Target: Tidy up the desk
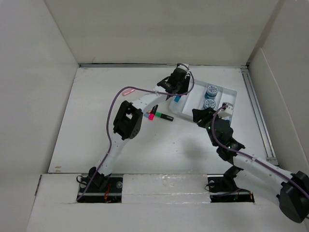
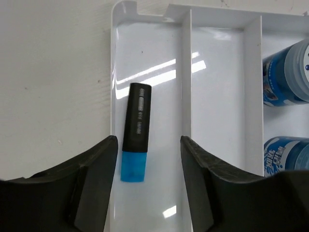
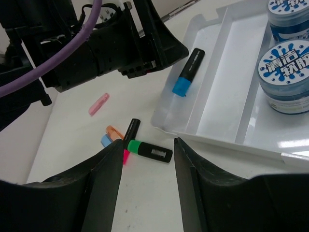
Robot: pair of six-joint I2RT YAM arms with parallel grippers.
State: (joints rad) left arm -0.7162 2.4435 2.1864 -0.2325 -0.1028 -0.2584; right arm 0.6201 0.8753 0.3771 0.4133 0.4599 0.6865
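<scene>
Far left on the white surface (image 1: 96, 125), well apart from the rest: a pink marker (image 3: 99, 104). Next, the left pincer (image 2: 147, 159), spread wide and holding nothing, right above a blue marker (image 2: 136, 125) lying in the leftmost slot of the tray (image 2: 186, 58). Just beside the tray, loose on the surface: a green marker (image 3: 149, 151), a pink marker (image 3: 131, 131), two small caps (image 3: 110, 135). Further right, two jars (image 3: 289, 72) in the tray, then the right pincer (image 3: 147, 159), also wide and empty. Risky with both arms so close: could clip each other or shove the tray.
</scene>
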